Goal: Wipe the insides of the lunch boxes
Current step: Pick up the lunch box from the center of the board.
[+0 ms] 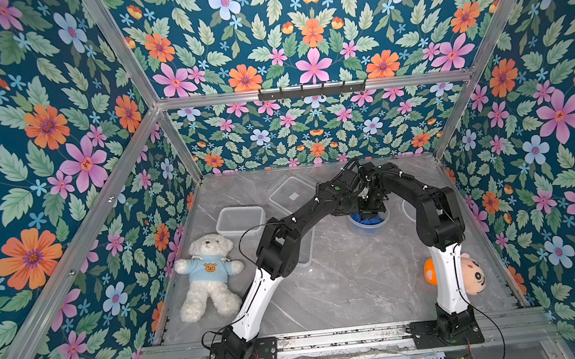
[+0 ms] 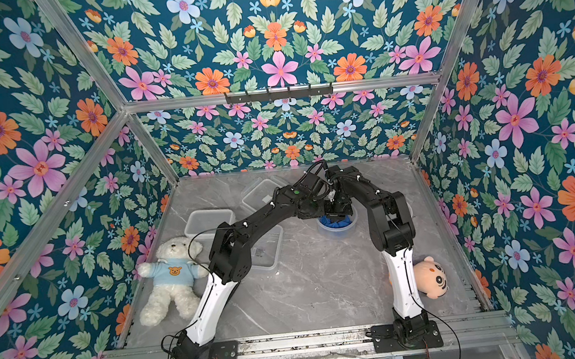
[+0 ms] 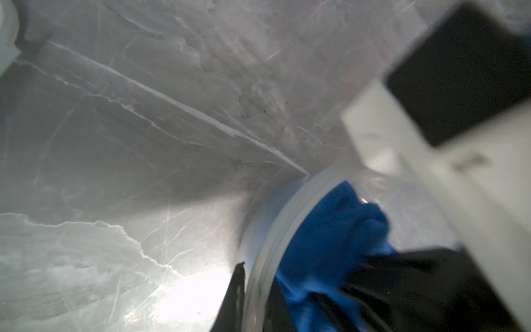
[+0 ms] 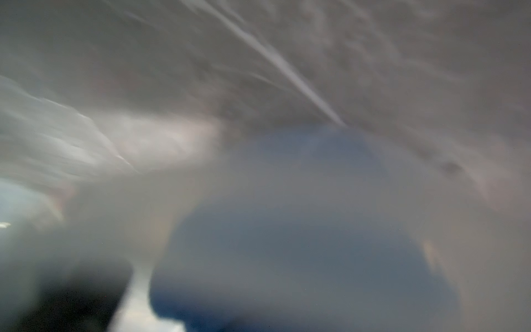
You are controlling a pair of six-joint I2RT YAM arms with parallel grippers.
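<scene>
Three lunch boxes in both top views, all lidless on the tabletop (image 1: pixel 343 290). A little right of the middle, in the far half: the round lunch box (image 1: pixel 370 230), with the blue cloth (image 1: pixel 365 220) bunched inside. At its left rim, the left gripper (image 1: pixel 352 213); plunged into it, on top of the cloth, the right gripper (image 1: pixel 372 210). Toward the left edge, the rectangular lunch box (image 1: pixel 240 221), bare inside. Just nearer the front, half hidden under the left arm (image 1: pixel 303 211), the square lunch box (image 2: pixel 267 243), likewise without cloth. By the left edge, a teddy bear (image 1: pixel 209 274).

In the left wrist view: left gripper (image 3: pixel 255 293) pinched together on the round lunch box's wall, one dark finger outside, one inside. Against the inner wall, the blue cloth (image 3: pixel 330 230), heaped under a dark blurred shape, probably the right gripper.

In the right wrist view: heavy blur, only the blue cloth (image 4: pixel 287 244) as a smear behind a cloudy wall. No sight of the jaws here; judged from the other views, squeezed together on the cloth.

Judged as mid-wipe on the round lunch box. No way to tell whether the other two are done, so at most two left.
</scene>
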